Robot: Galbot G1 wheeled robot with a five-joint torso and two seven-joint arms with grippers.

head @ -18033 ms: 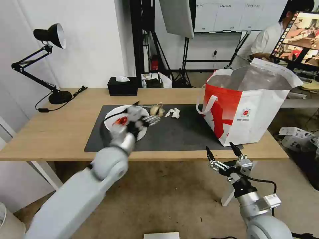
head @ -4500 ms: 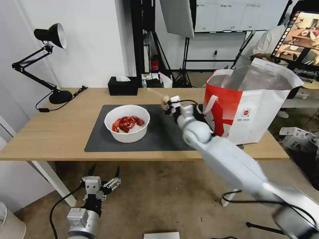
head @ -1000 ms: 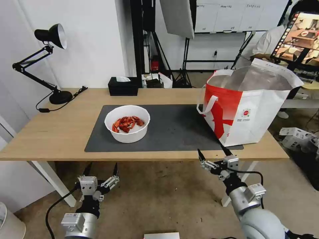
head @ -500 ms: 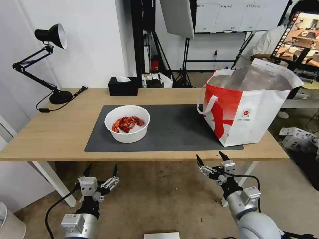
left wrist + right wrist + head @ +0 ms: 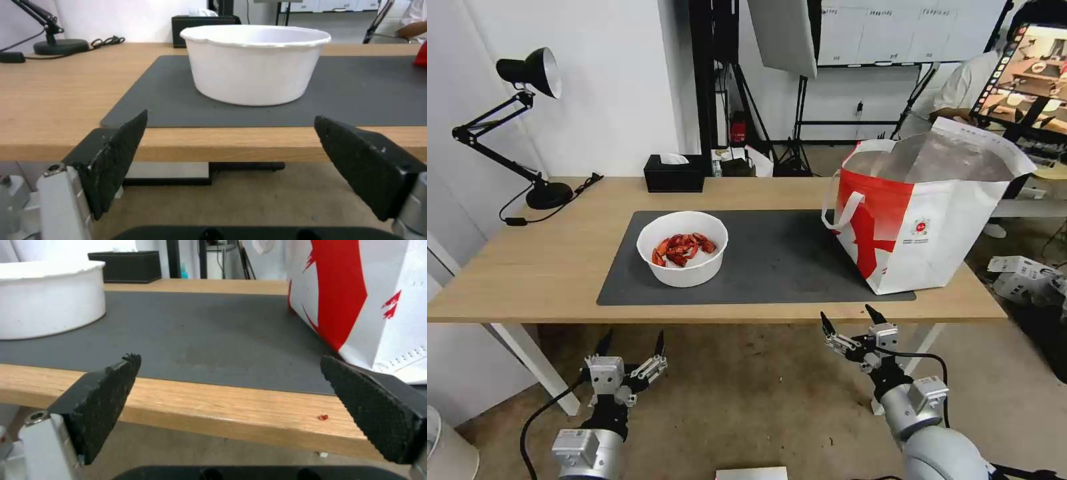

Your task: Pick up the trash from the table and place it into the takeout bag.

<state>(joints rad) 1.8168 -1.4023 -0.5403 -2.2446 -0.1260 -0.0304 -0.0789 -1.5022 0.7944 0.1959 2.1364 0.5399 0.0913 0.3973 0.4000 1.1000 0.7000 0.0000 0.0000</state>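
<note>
Left gripper [image 5: 631, 343] and right gripper [image 5: 848, 322], jaws spread wide and empty, are held in front of the table [image 5: 527, 267] front edge; white bowl [image 5: 682, 248] on the mat [image 5: 774, 257], takeout bag [image 5: 924, 213] at its right end.

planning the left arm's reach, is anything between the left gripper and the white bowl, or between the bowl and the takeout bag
Only the table edge: the left gripper is held open in front of it, a little above table height. Between the white bowl and the takeout bag lies bare dark mat.
</note>
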